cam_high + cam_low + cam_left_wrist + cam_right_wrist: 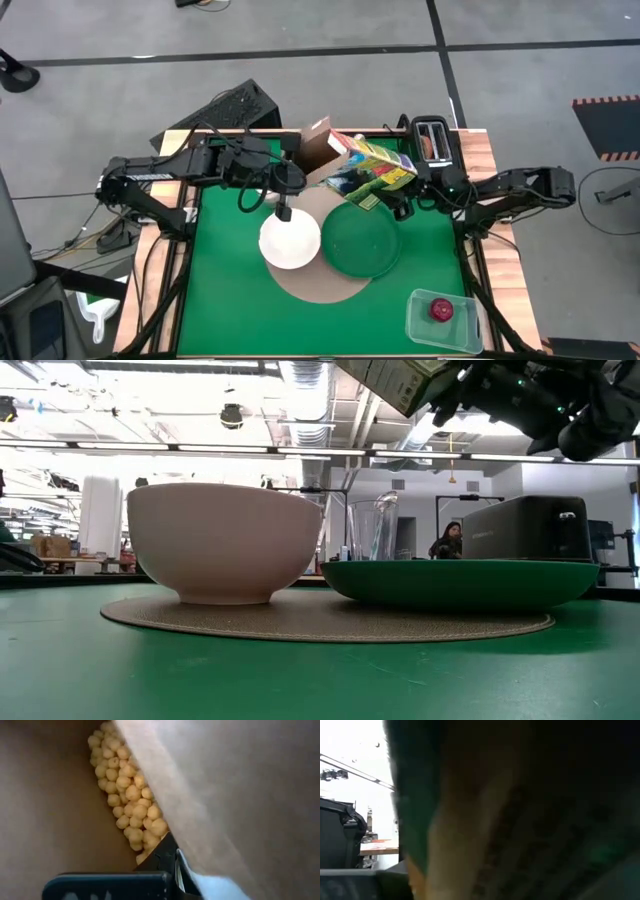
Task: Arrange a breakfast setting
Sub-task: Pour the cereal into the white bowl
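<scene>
A green and yellow cereal box [372, 168] is held in the air over the table's far side, lying tilted, its brown open flaps [318, 143] toward the left arm. It also shows at the top of the low view [400, 382]. My left gripper [296, 170] is at the open mouth; round yellow cereal [131, 795] lies inside. My right gripper [402, 200] holds the box's other end. The white bowl [290, 240] and the green plate [362, 240] stand side by side on the round tan mat [320, 288]. My left gripper has one dark finger [161, 859] inside the box's open mouth, against the inner face of a brown flap [200, 820]. The flap hides the other finger. The fingers come level from the table's left. My right gripper holds the box near its closed end [385, 190], coming level from the table's right. The box itself fills the right wrist view and hides one of the fingers. The box hangs clear of the table, above the plate's far rim.
A black toaster [432, 140] stands at the far right corner. A clear tub [440, 318] with a small red fruit [441, 310] sits near the front right. A clear glass [375, 528] stands behind the plate. A person [447, 540] shows far behind.
</scene>
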